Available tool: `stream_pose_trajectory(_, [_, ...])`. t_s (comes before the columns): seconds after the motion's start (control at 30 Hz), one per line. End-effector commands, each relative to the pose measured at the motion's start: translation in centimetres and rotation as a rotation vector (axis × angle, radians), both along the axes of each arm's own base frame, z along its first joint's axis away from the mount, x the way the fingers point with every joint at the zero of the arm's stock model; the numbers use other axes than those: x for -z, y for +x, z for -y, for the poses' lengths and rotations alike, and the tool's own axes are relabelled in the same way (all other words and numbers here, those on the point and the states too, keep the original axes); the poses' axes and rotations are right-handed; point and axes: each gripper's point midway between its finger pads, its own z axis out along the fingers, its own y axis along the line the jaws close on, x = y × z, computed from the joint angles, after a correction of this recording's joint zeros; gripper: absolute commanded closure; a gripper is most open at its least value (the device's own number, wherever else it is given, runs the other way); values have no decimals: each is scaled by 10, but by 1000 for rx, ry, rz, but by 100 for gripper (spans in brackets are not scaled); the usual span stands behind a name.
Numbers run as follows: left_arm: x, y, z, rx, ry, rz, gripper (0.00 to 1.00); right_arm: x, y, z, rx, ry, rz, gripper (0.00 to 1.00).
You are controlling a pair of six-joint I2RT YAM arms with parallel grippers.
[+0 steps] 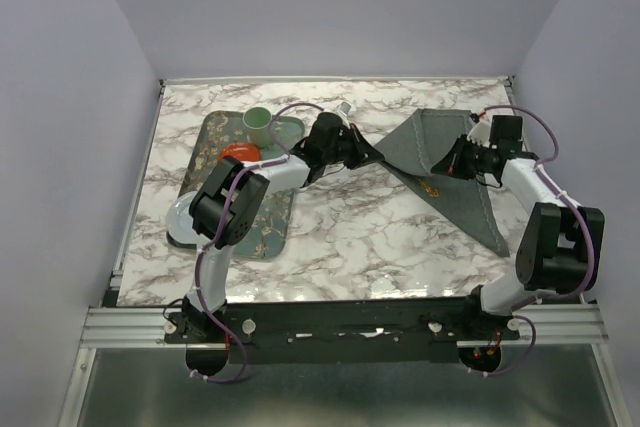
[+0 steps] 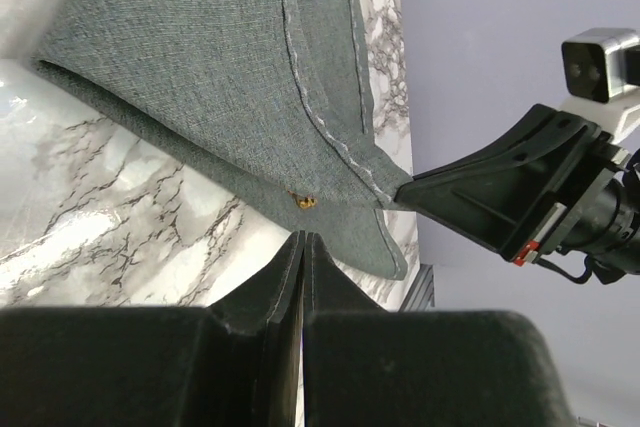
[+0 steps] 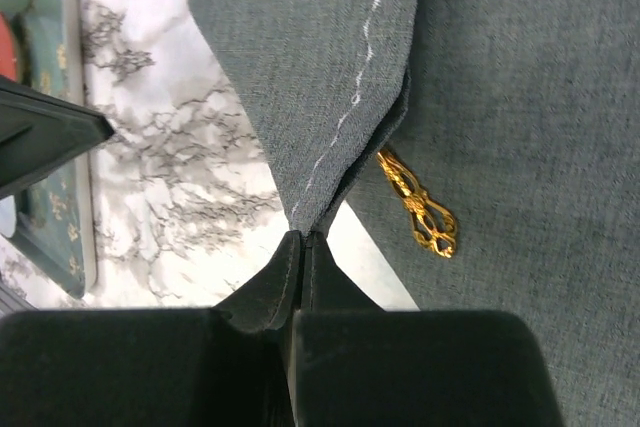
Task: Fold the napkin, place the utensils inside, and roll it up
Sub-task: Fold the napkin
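Top view: napkin (image 1: pixel 440 142) tented at worktop (image 1: pixel 340 232) right side, only right fingers (image 3: pixel 265 292) clamped on a corner. Utensil (image 3: pixel 420 209) on lower layer. Tip imo: clamp other corner too, then carry both corners together, keep edge taut, don't drag utensil.

napkin (image 3: pixel 500 67): grey woven cloth, matt, pale stitched hem | utensil handle (image 3: pixel 420 205): gold metal, shiny, pierced scrollwork | table (image 1: pixel 340 237): marble-pattern top, smooth, glossy | right gripper (image 3: pixel 303 237): black plastic, matt

Overhead rear view, wrist close-ups, shared napkin (image 1: pixel 432 139)
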Motion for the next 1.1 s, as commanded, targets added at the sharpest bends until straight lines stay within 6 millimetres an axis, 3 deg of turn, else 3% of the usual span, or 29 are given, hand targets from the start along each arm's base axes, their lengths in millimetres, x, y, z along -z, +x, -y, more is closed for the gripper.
stream_pose_trajectory(0.0, [-14,-1,-4,-4,-7,16,89,26,-7,13,50,-67,-66,91])
stream_pose_trajectory(0.33, [-16,-5,-2,17,-18,6,89,57,-12,19,78,-95,-148,91])
stream_pose_trajectory(0.53, [-15,-8,-2,28,-19,1,88,60,-12,21,91,-99,-162,87])
stream_pose_trajectory(0.57, [-16,-8,-2,28,-20,3,87,62,-13,22,93,-102,-167,84])
stream_pose_trajectory(0.6, [-18,-9,-1,31,-22,5,87,63,-14,22,96,-106,-171,71])
stream_pose_trajectory(0.67, [-18,-10,-1,37,-19,11,84,62,-16,24,108,-116,-176,57])
stream_pose_trajectory(0.7, [-22,-11,-1,42,-21,23,82,58,-15,23,107,-111,-170,45])
stream_pose_trajectory(0.8, [-31,-19,1,73,21,82,74,39,-28,24,148,-111,-175,34])
stream_pose_trajectory(0.9, [-35,-30,0,90,89,170,60,18,-41,47,300,-202,-158,20])
stream_pose_trajectory(0.93, [-43,-33,-1,90,110,209,55,16,-49,63,385,-264,-191,16])
stream_pose_trajectory(1.0, [-48,-44,7,102,200,289,51,-1,-57,74,452,-295,-185,13])
stream_pose_trajectory(1.07, [-48,-55,13,147,296,380,48,-5,-74,89,533,-349,-215,11])
